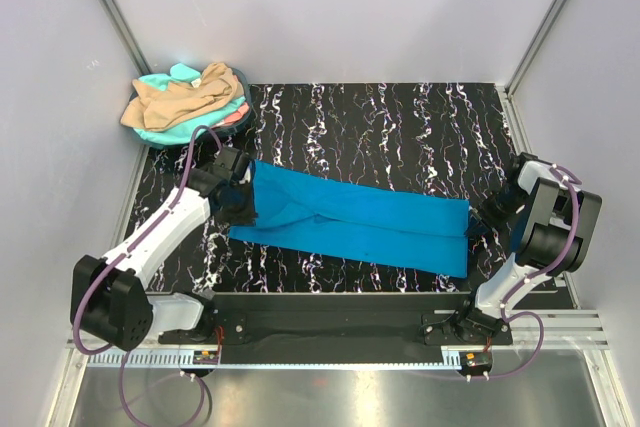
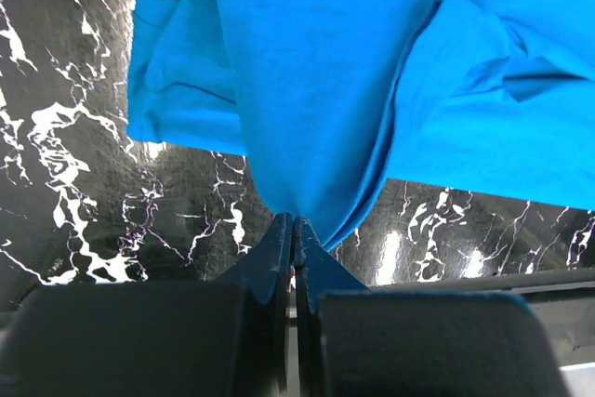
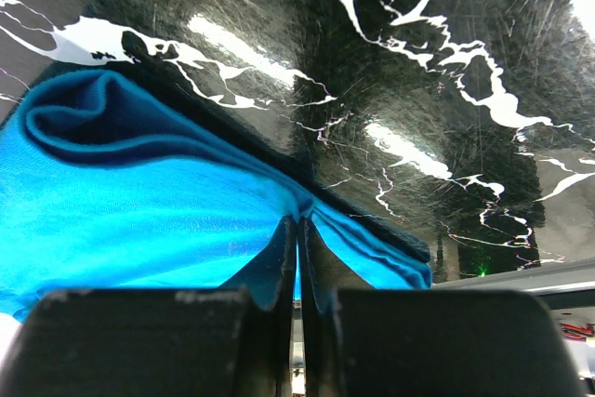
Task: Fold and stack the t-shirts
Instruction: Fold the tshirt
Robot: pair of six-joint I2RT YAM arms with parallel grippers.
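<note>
A bright blue t-shirt (image 1: 360,222) lies folded lengthwise as a long strip across the black marble table (image 1: 400,127). My left gripper (image 1: 243,199) is shut on its left end; in the left wrist view the blue cloth (image 2: 307,90) bunches into my closed fingertips (image 2: 294,220). My right gripper (image 1: 478,219) is shut on its right end; in the right wrist view the cloth (image 3: 139,220) pinches into my closed fingertips (image 3: 297,222). A pile of tan-beige (image 1: 180,97), mint-turquoise (image 1: 158,81) and coral-pink (image 1: 233,117) shirts sits at the back left corner.
White walls with metal posts close in the table on three sides. The pile rests in a dark basket (image 1: 243,82). The arms' base rail (image 1: 340,322) runs along the near edge.
</note>
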